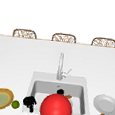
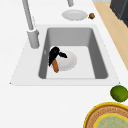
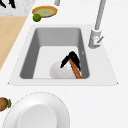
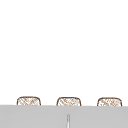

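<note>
Red ball (image 1: 56,107) hides sink (image 1: 83,96); right hand (image 2: 54,55) fingers grasping carrot (image 2: 55,66); left hand (image 1: 29,101) open.

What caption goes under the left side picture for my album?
A black hand holds a carrot over a white plate in the sink.

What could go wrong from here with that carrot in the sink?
1. The right hand seems to grip the carrot by one end only, tilted over the white dish; it could slip and fall onto the dish.
2. That hand is close to the sink wall under the faucet; lifting straight up might hit the spout.
3. The lime lies on the counter; a nudge could send it rolling.
</note>
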Robot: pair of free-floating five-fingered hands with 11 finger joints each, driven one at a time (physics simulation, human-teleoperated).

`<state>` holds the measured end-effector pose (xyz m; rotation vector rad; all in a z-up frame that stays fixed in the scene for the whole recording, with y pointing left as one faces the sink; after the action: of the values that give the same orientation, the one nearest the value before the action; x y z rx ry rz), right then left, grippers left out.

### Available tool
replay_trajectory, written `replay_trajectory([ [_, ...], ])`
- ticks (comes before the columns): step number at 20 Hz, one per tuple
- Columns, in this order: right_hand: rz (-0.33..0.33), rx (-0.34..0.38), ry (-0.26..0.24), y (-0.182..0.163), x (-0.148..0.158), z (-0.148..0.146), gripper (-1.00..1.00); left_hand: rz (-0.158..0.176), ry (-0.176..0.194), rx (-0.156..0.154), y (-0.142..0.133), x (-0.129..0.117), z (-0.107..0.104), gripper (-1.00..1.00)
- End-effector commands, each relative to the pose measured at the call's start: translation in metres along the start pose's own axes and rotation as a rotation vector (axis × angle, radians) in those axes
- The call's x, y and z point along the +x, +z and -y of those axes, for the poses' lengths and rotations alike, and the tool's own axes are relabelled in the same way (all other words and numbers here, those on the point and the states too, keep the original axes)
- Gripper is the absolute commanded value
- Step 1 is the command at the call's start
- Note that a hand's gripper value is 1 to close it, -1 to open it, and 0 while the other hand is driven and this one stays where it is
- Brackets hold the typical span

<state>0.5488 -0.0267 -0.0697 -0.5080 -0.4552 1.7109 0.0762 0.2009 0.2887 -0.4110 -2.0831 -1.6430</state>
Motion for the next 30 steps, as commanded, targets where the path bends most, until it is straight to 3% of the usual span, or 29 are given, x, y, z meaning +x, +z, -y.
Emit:
replay_trajectory([
  [1,0.003,-0.082,0.06,-0.008,0.003,-0.017,-1.0,0.0,0.0,0.0,0.0,0.0,0.0,0.0],
  [5,0.01,-0.148,0.074,0.001,0.004,-0.03,-1.0,0.0,0.0,0.0,0.0,0.0,0.0,0.0],
  [8,-0.014,-0.135,0.068,-0.003,0.011,-0.031,-1.0,0.0,0.0,0.0,0.0,0.0,0.0,0.0],
  [9,-0.023,-0.14,0.076,-0.003,0.014,-0.031,1.0,0.0,0.0,0.0,0.0,0.0,0.0,0.0],
  [11,-0.062,-0.233,0.129,-0.005,0.026,-0.031,1.0,0.0,0.0,0.0,0.0,0.0,0.0,0.0],
  [14,-0.079,-0.352,0.147,-0.005,0.029,-0.035,1.0,0.0,0.0,0.0,0.0,0.0,0.0,0.0],
  [19,-0.113,-0.403,0.182,-0.006,0.034,-0.027,1.0,0.0,0.0,0.0,0.0,0.0,0.0,0.0],
  [21,-0.143,-0.396,0.218,-0.005,0.041,-0.02,1.0,0.0,0.0,0.0,0.0,0.0,0.0,0.0],
  [26,-0.161,-0.423,0.17,0.003,0.029,-0.016,1.0,0.0,0.0,0.0,0.0,0.0,0.0,0.0],
  [30,-0.127,-0.433,0.148,0.021,0.025,-0.007,1.0,0.0,0.0,0.0,0.0,0.0,0.0,0.0],
])
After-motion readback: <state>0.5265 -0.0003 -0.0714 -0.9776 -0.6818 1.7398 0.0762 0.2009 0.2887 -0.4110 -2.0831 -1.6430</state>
